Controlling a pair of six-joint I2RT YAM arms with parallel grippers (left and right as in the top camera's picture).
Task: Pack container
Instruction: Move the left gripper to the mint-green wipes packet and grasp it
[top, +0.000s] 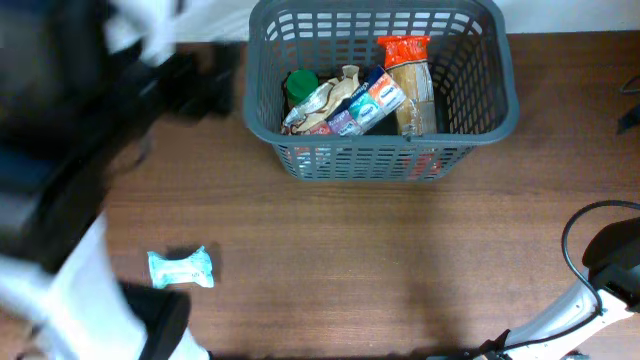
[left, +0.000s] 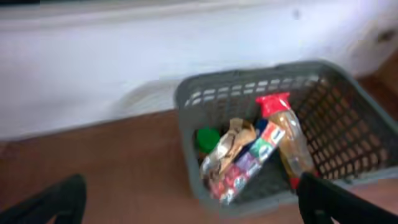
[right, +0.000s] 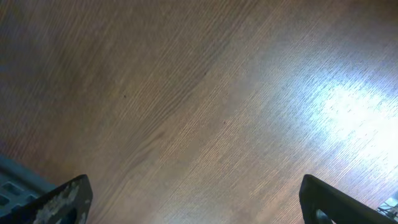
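The dark grey basket (top: 262, 100) stands at the back middle of the table and also shows in the left wrist view (left: 186, 102). It holds a green item (top: 300, 84), crumpled colourful packets (top: 350, 103) and a clear bag with a red top (top: 408, 75). A teal packet (top: 181, 268) lies on the table at the front left. My left gripper (left: 193, 202) is open and empty, raised to the left of the basket and blurred in the overhead view (top: 205, 88). My right gripper (right: 196, 196) is open and empty over bare wood.
The wooden table (top: 380, 270) spreads in front of the basket. The right arm and its black cable (top: 585, 250) are at the front right corner. A white wall (left: 124, 56) runs behind the basket. A grey edge (right: 12, 177) shows at the right wrist view's lower left.
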